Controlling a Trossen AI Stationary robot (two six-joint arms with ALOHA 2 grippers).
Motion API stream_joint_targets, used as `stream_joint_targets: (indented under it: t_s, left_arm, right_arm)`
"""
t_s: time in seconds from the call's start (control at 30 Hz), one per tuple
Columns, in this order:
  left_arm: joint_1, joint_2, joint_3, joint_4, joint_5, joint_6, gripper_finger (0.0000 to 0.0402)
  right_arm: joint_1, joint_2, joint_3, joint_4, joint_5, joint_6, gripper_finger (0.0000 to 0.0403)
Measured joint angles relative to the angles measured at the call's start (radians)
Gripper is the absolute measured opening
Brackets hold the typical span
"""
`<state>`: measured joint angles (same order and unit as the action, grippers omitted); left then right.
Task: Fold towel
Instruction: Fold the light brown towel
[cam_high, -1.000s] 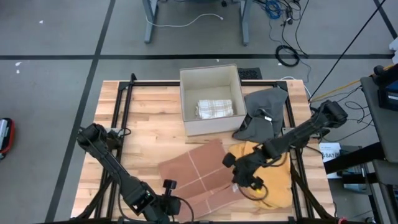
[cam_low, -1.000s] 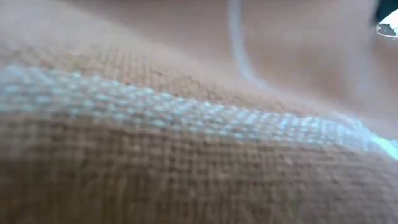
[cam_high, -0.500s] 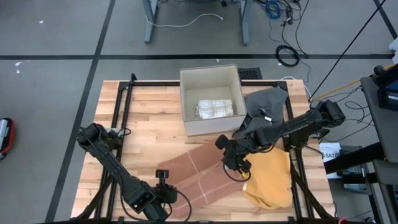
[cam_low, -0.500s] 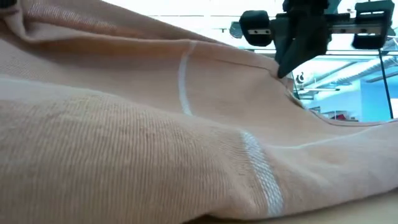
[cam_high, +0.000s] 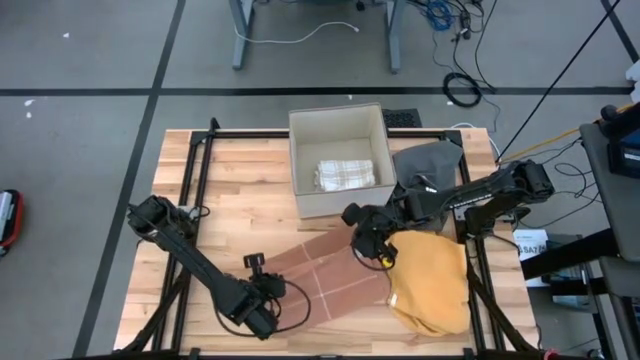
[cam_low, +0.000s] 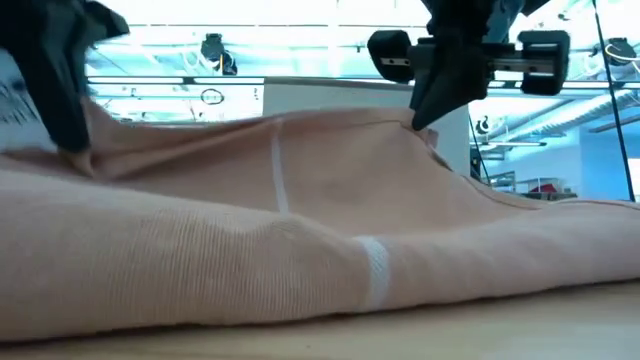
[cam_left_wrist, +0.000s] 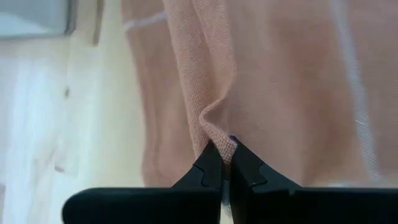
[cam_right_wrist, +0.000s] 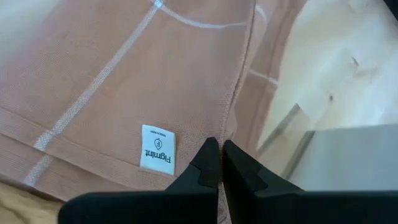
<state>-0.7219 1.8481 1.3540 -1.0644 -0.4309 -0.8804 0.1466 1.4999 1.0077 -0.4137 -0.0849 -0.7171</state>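
High view: both grippers, left (cam_high: 262, 293) and right (cam_high: 372, 243), pinch the towel (cam_high: 325, 275); box (cam_high: 338, 125) apparently just beyond.

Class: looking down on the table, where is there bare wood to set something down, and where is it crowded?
Bare wood lies left of the box, from the table's far-left corner to the left arm. Crowded: the right half, where the pink towel, yellow cloth and grey cloth meet, with both grippers, left and right, pinching the towel.
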Motion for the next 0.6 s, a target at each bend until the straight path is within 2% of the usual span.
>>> stream_joint_targets:
  t_s: [0.27, 0.6]
  left_arm:
    - [0.03, 0.0, -0.07, 0.03, 0.015, -0.009, 0.0009]
    - [0.037, 0.0, -0.07, -0.001, 0.098, 0.018, 0.0013]
  right_arm:
    - [-0.069, 0.012, 0.0, -0.012, -0.057, 0.009, 0.0]
    - [-0.105, 0.145, 0.0, 0.051, -0.054, -0.016, 0.0]
